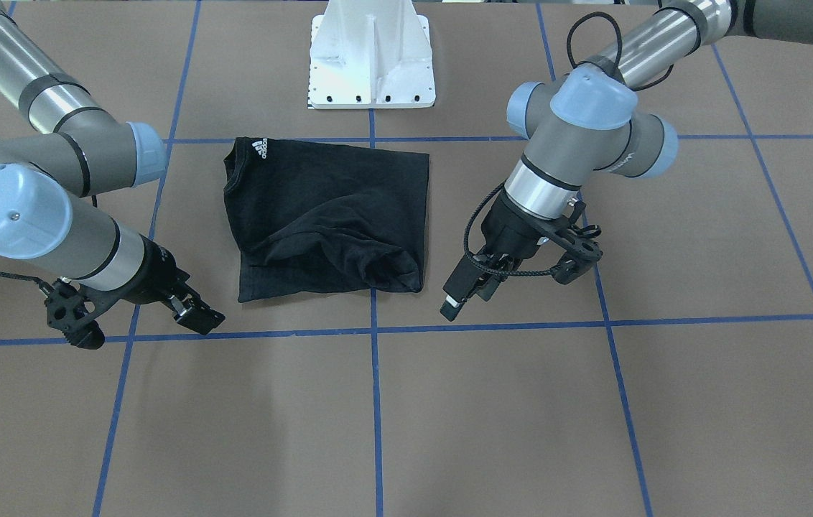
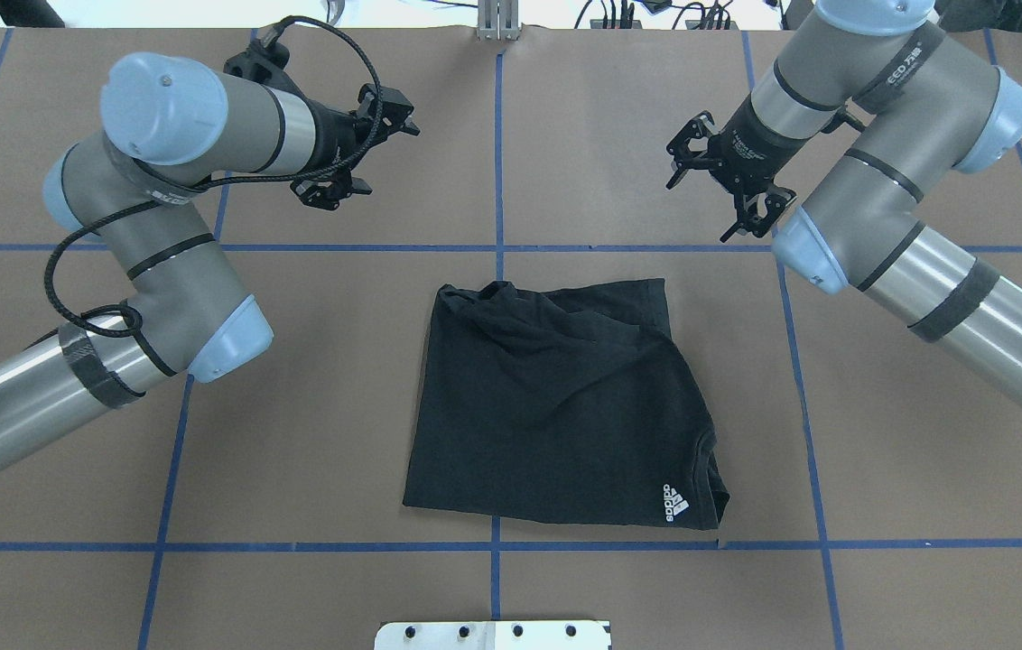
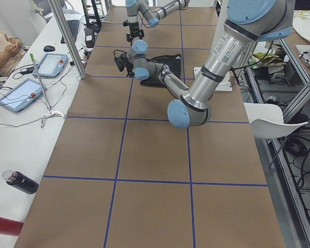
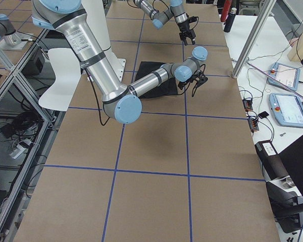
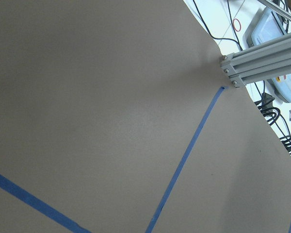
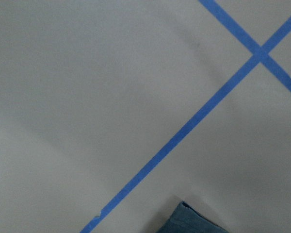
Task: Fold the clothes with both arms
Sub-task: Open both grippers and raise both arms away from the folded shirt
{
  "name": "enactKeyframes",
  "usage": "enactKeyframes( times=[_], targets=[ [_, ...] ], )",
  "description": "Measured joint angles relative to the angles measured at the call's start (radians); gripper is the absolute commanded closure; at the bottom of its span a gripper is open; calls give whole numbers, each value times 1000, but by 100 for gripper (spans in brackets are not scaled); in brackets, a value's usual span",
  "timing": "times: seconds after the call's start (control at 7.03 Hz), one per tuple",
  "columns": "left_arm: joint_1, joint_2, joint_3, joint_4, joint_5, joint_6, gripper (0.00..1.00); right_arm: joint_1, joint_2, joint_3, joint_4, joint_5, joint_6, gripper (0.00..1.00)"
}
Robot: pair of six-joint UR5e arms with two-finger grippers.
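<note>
The black T-shirt [image 1: 327,215] lies folded into a rough square on the brown table, wrinkled at its far edge. It also shows in the overhead view [image 2: 556,406]. Its small white striped logo [image 2: 675,504] shows by the collar; the block logo is hidden. My left gripper [image 2: 376,153] hovers beyond the shirt's far left corner, open and empty; it also shows in the front view [image 1: 464,298]. My right gripper [image 2: 705,194] hovers beyond the far right corner, open and empty, and also shows in the front view [image 1: 194,312]. Neither touches the shirt.
The white bolted pedestal [image 1: 370,64] stands at the robot's edge of the table. Blue tape lines [image 2: 497,546] grid the table. An aluminium post [image 5: 257,53] stands at the far edge. Tablets [image 4: 288,108] and cables lie on the operators' side bench.
</note>
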Motion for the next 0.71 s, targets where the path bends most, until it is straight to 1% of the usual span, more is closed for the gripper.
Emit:
enactKeyframes(
  times=[0.14, 0.28, 0.57, 0.71],
  targets=[
    [-9, 68, -89, 11, -15, 83, 0, 43, -30, 22, 1, -1, -47, 0],
    [-16, 144, -188, 43, -19, 195, 0, 95, -77, 51, 1, -5, -154, 0],
    [-36, 321, -389, 131, -23, 505, 0, 217, -196, 92, 0, -14, -494, 0],
    [-64, 407, -451, 148, -41, 672, 0, 275, -257, 103, 0, -15, -669, 0]
  ],
)
